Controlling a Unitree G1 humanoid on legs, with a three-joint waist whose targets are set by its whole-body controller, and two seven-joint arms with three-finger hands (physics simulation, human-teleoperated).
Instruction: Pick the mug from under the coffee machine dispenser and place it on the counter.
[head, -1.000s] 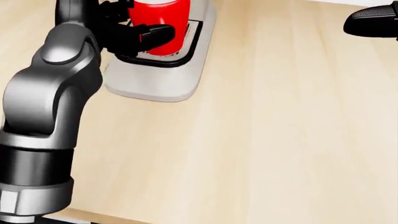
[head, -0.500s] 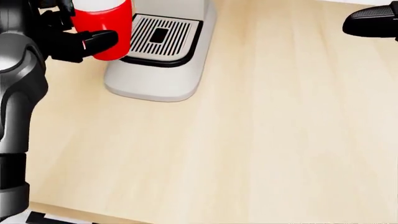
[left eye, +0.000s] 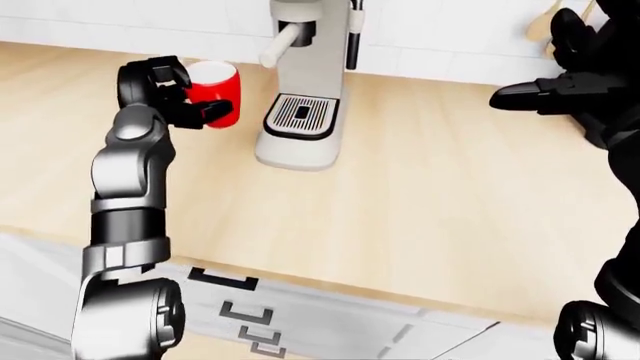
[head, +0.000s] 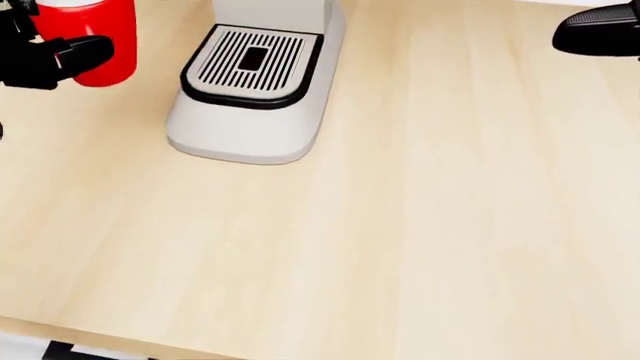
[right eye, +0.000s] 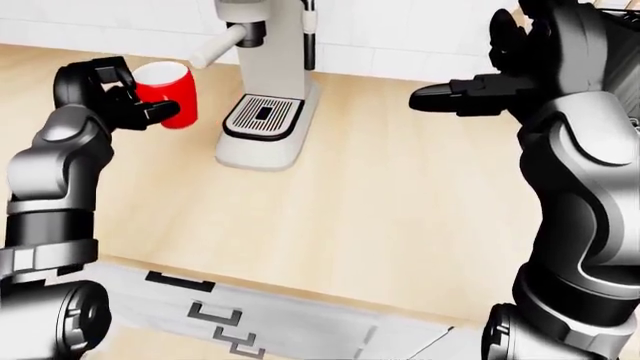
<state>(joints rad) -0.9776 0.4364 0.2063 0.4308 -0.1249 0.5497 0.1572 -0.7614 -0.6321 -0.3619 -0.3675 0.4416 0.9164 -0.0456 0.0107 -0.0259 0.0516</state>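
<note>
One step left: we judge the mug (left eye: 214, 93) still has to go down onto the counter (left eye: 430, 195).
How to do it well: we would lower it straight and level onto bare wood left of the coffee machine (left eye: 305, 82), and release only once its base sits flat.
Left hand (left eye: 178, 101): clamped around the mug, holding it off the counter, left of the drip tray (head: 252, 61).
Right hand (right eye: 480, 94): empty, fingers spread, raised at far right.
Mug look: red cylinder, pale inside, upright.
</note>
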